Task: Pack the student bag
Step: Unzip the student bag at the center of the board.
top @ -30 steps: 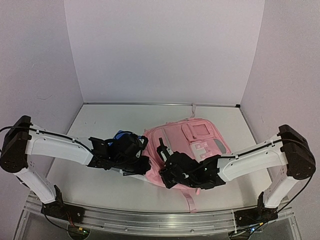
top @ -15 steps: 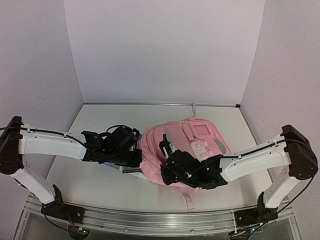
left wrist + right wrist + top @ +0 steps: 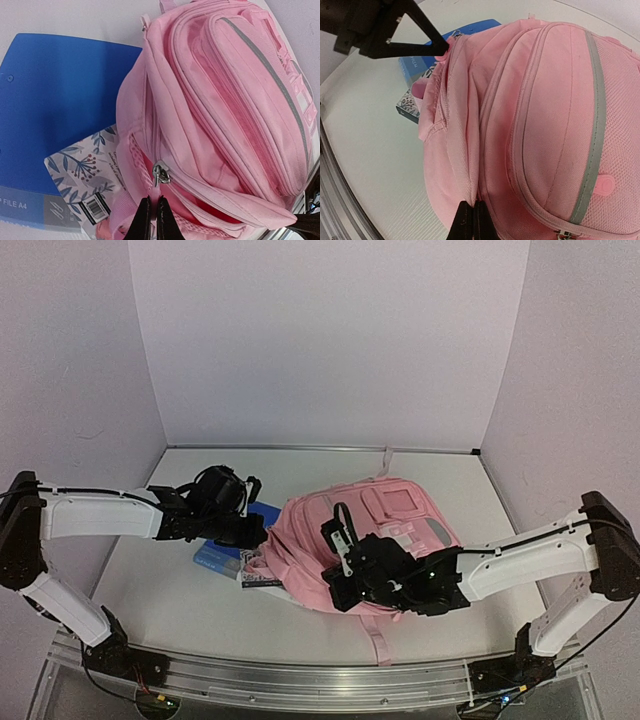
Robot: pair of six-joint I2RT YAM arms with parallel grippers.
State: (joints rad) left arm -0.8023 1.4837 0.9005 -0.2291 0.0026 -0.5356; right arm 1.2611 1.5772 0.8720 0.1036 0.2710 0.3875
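student bag [image 3: 395,505] sits mid-counter [image 3: 200,610], its 9 o'clock edge overlapping a blue folder [image 3: 55,110] and floral notebook [image 3: 85,175]; left end effector [image 3: 152,220] pinched narrow on the zipper pull [image 3: 159,175] there, right end effector [image 3: 470,220] clamped on bag fabric around 7 o'clock.

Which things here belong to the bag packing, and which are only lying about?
In the job: soft pink fabric backpack; left gripper, shut at its zip pull; right gripper, pinching its edge.
Lying about, perhaps to be packed: flat blue plastic A4 file; floral-patterned booklet with barcode.
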